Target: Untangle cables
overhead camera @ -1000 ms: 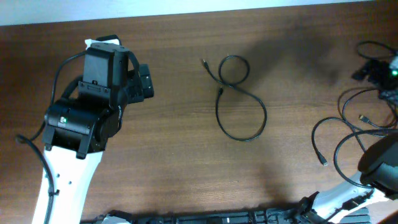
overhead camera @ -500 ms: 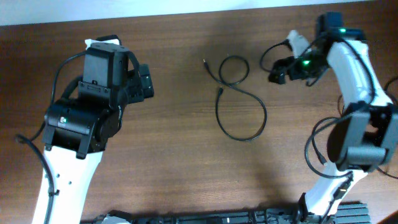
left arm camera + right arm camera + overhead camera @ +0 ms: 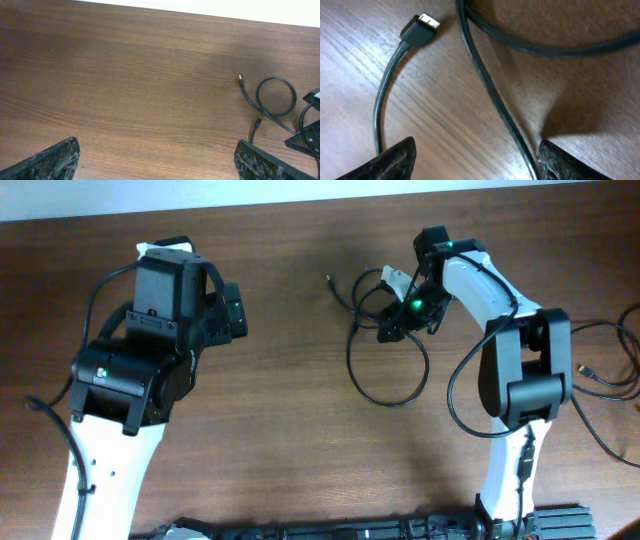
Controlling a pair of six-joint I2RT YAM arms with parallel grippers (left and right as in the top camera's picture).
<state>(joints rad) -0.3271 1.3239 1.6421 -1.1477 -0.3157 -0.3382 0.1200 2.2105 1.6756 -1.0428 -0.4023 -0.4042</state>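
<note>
One thin black cable lies in a figure-eight at the table's middle, with a small plug at its far left end. My right gripper is down on the crossing of its loops. In the right wrist view, a strand of the cable runs between the jaws of the right gripper, close to the right finger; the jaws stand apart and do not pinch it. A plug lies just ahead. My left gripper is open over bare wood, well left of the cable.
More thin black cords trail off the right edge of the table. The right arm's own thicker wire hangs in a loop beside the arm. The table's back edge runs along the top. A black bar lines the front.
The right arm has swung in from the table's right edge to the middle and come down over the figure-eight cable. The left arm has not moved.
</note>
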